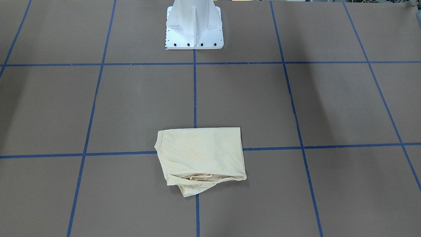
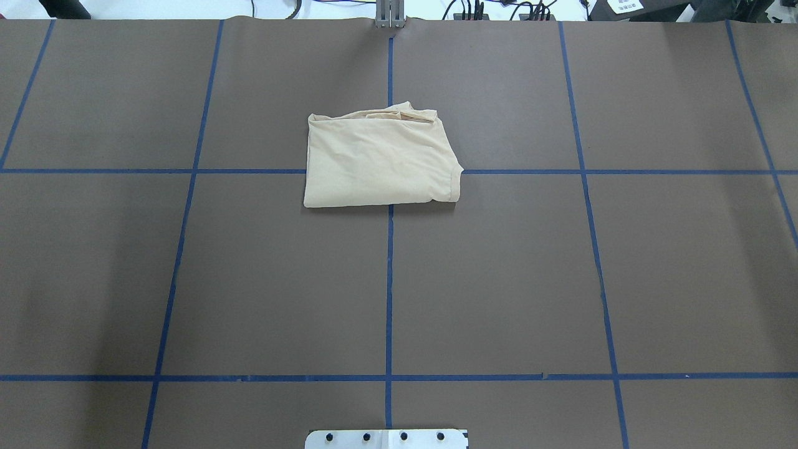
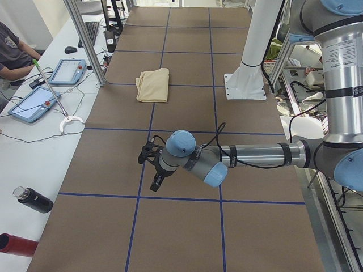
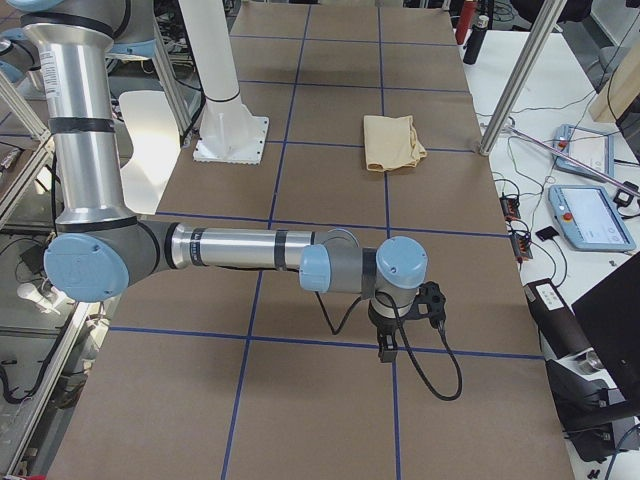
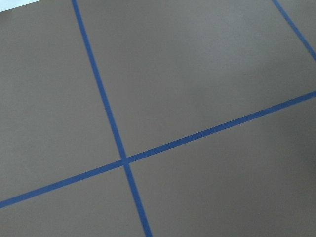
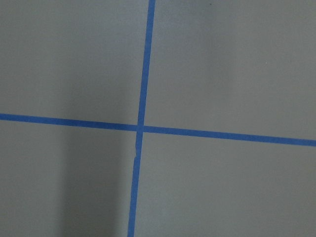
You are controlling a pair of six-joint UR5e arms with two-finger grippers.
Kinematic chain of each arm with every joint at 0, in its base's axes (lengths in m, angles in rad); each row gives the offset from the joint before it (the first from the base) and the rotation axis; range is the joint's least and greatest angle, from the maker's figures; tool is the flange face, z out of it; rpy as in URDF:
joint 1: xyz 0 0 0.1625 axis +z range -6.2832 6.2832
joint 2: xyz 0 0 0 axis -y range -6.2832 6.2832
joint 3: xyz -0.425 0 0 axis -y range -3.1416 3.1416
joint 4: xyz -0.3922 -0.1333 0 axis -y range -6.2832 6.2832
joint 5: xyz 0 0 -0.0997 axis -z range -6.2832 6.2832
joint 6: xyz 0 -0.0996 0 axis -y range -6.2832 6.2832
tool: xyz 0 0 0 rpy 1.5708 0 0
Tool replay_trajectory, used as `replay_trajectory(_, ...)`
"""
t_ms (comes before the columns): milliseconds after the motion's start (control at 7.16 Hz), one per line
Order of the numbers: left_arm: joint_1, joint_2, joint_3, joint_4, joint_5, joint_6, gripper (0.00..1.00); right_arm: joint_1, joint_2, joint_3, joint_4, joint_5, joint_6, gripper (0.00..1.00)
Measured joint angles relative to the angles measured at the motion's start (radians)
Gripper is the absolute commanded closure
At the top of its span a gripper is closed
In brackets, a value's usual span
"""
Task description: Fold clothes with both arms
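The clothes are one pale cream-yellow shirt [image 1: 200, 158], folded into a compact rectangle on the brown table, across a blue tape line. It also shows as the shirt [image 2: 380, 159], [image 3: 153, 85], [image 4: 392, 142]. One bunched edge lies on the side away from the robot. Both arms are far from it, raised well over bare table at opposite ends. The left gripper [image 3: 154, 180] and the right gripper [image 4: 386, 348] show only in the side views, so I cannot tell whether they are open or shut. Both wrist views show only table and tape.
The white pedestal [image 1: 194, 29] stands at the robot's side of the table. A person [image 3: 11, 54] sits at a side bench with teach pendants [image 3: 67, 71]. A black bottle [image 3: 34, 199] lies there. Metal posts [image 3: 85, 39], [image 4: 510, 90] rise at the table's far edge.
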Motion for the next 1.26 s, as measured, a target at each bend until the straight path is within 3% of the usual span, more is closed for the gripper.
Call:
replay_trajectory(419, -0.036, 0.033, -0.101, 0.166, 0.009, 0.022, 0.0, -0.001, -0.028, 0.013, -0.028, 0.065, -0.007, 0.0)
replay_trajectory(978, -0.032, 0.085, -0.118, 0.134, 0.03, 0.016, 0.0, -0.007, -0.106, 0.075, -0.004, 0.066, -0.007, 0.0)
replay_trajectory(1257, -0.029, 0.058, -0.12, 0.146, 0.0, 0.011, 0.0, -0.046, -0.121, 0.144, -0.012, -0.001, -0.013, 0.0)
